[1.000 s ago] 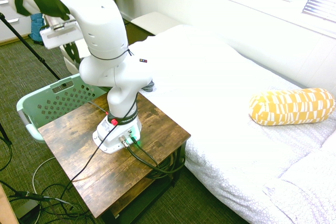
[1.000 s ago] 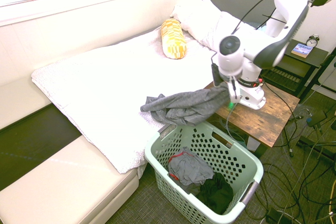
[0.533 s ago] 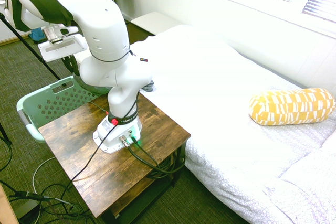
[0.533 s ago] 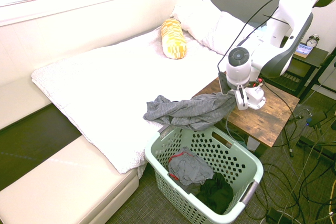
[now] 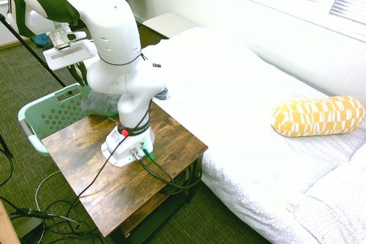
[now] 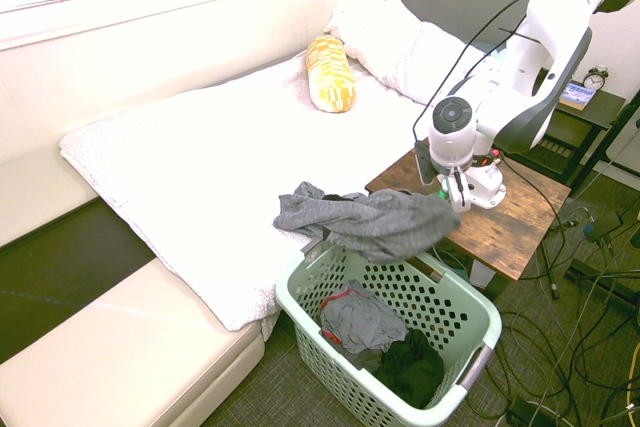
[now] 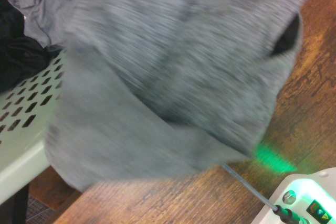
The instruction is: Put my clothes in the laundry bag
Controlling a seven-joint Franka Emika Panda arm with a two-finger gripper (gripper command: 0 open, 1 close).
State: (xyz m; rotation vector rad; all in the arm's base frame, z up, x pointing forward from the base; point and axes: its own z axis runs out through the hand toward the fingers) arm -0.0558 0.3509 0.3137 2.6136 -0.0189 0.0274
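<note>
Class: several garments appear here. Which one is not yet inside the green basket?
The large grey garment, stretched from the bed edge over the basket rim. The red-trimmed grey piece and the black piece lie inside.

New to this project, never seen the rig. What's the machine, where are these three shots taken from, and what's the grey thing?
It is a white robot arm bolted to a wooden table beside a bed. Two wide shots see it from opposite sides; the third is from a camera on its wrist, close and blurred. The gripper sits right at one end of the grey shorts, which drape over the rim of the mint laundry basket and partly onto the bed edge. Whether it grips them I cannot tell. Other clothes lie in the basket. A yellow pillow lies on the bed.
</note>
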